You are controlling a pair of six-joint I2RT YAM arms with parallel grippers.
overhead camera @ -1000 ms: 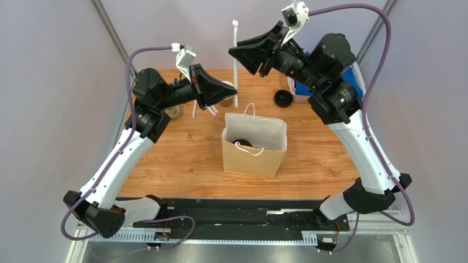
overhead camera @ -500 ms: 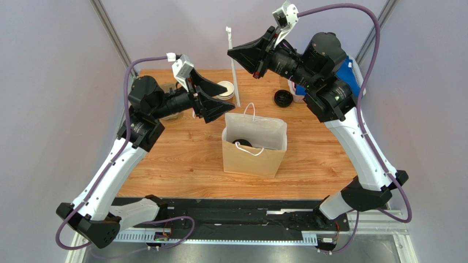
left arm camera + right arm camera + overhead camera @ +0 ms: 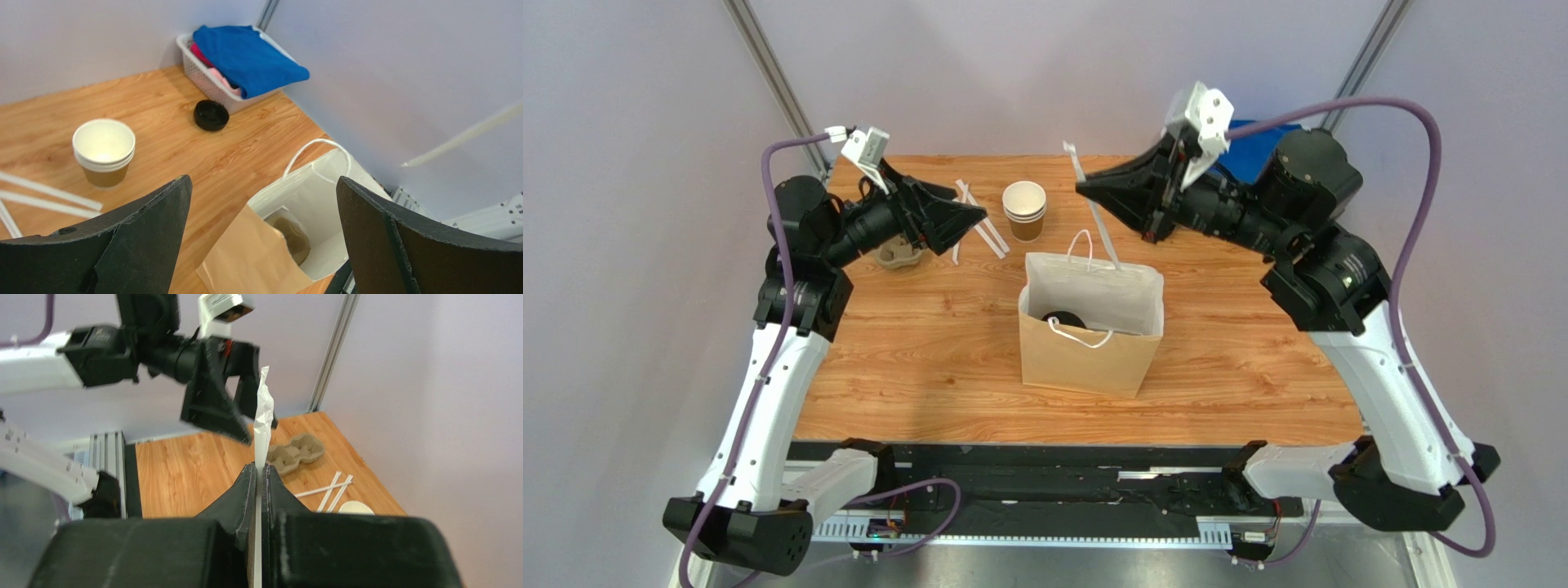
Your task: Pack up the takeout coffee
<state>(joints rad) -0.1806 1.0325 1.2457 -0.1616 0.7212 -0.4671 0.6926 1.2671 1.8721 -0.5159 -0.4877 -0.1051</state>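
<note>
Since the coffee (image 3: pixel 1064 322) already sits lid up at the bottom of the open bag (image 3: pixel 1100 355), below and on the near side of the right claw (image 3: pixel 1085 192), the cup itself looks packed. My guess is the extras are next.

Right claw: fingers pressed together on one wrapped straw (image 3: pixel 264 410), pinched part-way along. It is held tilted, lower end over the bag's far rim, likely so it can drop straight in.

Left claw (image 3: pixel 263 184): spread, nothing between the fingers, well apart from the right claw and to the bag's left, probably to stay clear.

Count: one bag, one lidded coffee, one held straw. Three loose straws (image 3: pixel 52 191) lie just below the left claw. Ahead of it are one stack of lidless cups (image 3: pixel 104 150), number unclear, one loose black lid (image 3: pixel 211 114) and one basket (image 3: pixel 199 76). One cup tray (image 3: pixel 298 452)
</note>
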